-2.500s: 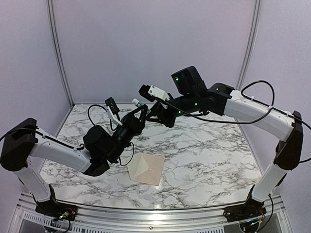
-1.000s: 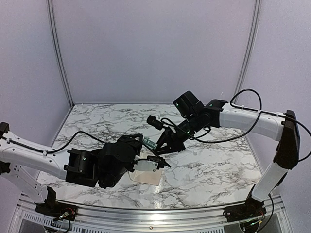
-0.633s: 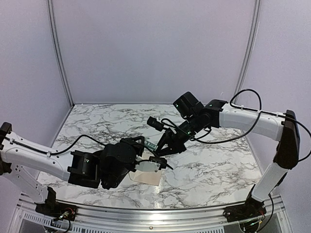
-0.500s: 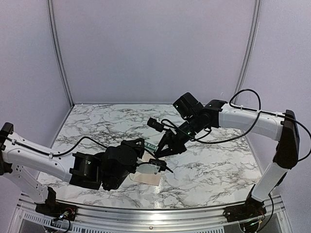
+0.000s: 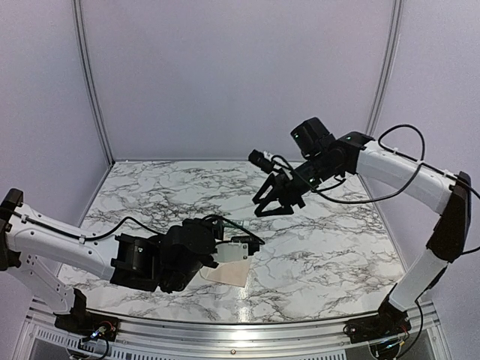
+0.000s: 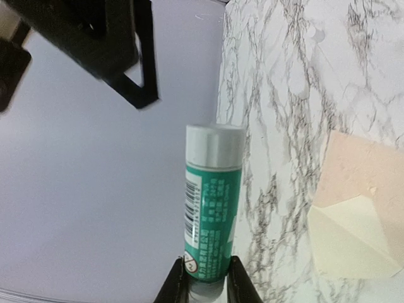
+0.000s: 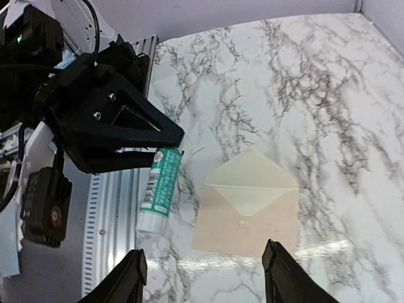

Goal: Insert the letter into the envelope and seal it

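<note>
Across the marble bench (image 5: pixel 330 247), closed in by pale lilac panels (image 5: pixel 225 75), we see both arms reaching inward from the near corners. Our right claw (image 5: pixel 279 202) hangs above the middle of the bench, its fingers spread wide with nothing between them. Our left claw (image 6: pixel 207 281) is raised above the front half of the bench, holding the base of a glue stick (image 6: pixel 213 214).

Next in size is the envelope (image 7: pixel 243 233), which lies flat on the bench near the front, just beside the left claw in the overhead view. Its triangular flap (image 7: pixel 251 172) is folded open, cream side up, and the pocket below it looks peach. We cannot tell whether the letter is inside, since only a cream wedge shows at the mouth.

The overhead camera barely catches the glue stick. The left wrist view shows it plainly, with a green label, a barcode and a pale grey cap at the far end. The right wrist view places the stick to one side of the envelope, not touching it. That view also shows the flap's crease and the slotted metal rail (image 7: pixel 107 214) at the bench edge.
</note>
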Robot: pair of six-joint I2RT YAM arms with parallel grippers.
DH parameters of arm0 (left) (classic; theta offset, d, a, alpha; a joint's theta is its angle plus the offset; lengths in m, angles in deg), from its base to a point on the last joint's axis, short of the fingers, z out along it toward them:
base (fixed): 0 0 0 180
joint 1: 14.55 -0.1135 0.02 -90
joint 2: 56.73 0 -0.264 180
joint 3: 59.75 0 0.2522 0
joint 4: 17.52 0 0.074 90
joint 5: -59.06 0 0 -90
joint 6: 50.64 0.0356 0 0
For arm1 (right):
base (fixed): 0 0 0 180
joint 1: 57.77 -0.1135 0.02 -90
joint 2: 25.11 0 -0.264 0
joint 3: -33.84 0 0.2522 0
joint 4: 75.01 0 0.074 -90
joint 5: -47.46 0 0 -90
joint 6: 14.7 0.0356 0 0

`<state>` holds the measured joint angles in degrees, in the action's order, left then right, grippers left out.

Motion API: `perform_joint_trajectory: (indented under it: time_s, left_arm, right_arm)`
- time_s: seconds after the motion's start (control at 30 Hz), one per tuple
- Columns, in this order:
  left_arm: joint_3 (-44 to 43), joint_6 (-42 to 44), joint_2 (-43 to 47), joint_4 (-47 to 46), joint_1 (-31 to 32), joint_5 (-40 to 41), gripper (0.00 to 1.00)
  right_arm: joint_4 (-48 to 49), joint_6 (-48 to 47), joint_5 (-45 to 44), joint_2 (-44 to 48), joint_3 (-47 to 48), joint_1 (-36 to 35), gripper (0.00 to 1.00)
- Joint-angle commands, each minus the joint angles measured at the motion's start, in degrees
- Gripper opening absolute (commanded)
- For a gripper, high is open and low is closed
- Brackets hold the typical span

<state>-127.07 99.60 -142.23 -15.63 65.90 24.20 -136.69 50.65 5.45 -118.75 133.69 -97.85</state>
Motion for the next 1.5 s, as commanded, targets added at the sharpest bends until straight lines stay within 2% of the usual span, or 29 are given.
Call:
perform_joint_trajectory:
  time_s: [0.0, 0.17, 0.37, 0.43, 0.6, 0.73, 1.13, 1.47]
  left_arm:
    - [-3.75, -28.58, -0.85, 10.41, -0.93, -9.68, 0.0]
    - [-3.09, -47.47, 0.76, 10.77, -3.38, -28.39, 0.0]
    - [1.22, -55.97, 4.43, 3.32, -7.02, -46.6, 0.0]
    - [1.86, -57.52, 5.04, 2.12, -7.93, -50.07, 0.0]
    - [2.25, -59.75, 5.73, 1.09, -9.12, -53.17, 0.0]
    - [1.97, -61.51, 5.64, 0.89, -9.6, -54.61, 0.0]
    - [1.76, -61.8, 5.23, 0.45, -9.6, -54.87, 0.01]
    - [0.83, -61.04, 5.26, 0.11, -9.6, -54.87, 0.0]
  right_arm:
    - [-3.58, -9.88, -4.26, 7.45, 2.35, 3.81, 0.61]
    - [-2.5, -17.57, -9.29, 12.52, -3.26, 3.99, 0.6]
    - [-7.73, -26.16, -6.52, 14.21, -4.81, 2.68, 0.57]
    - [-9.05, -26.75, -5.82, 13.95, -4.78, 0.95, 0.57]
    - [-6.65, -24.26, -8.77, 13.69, -6.25, -5.71, 0.57]
    - [-4.92, -22.0, -9.31, 12.37, -6.36, -8.21, 0.57]
    - [-3.57, -19.52, -7.98, 10.39, -6.66, -10.13, 0.56]
    - [-2.59, -18.49, -7.25, 9.46, -7.9, -10.62, 0.48]
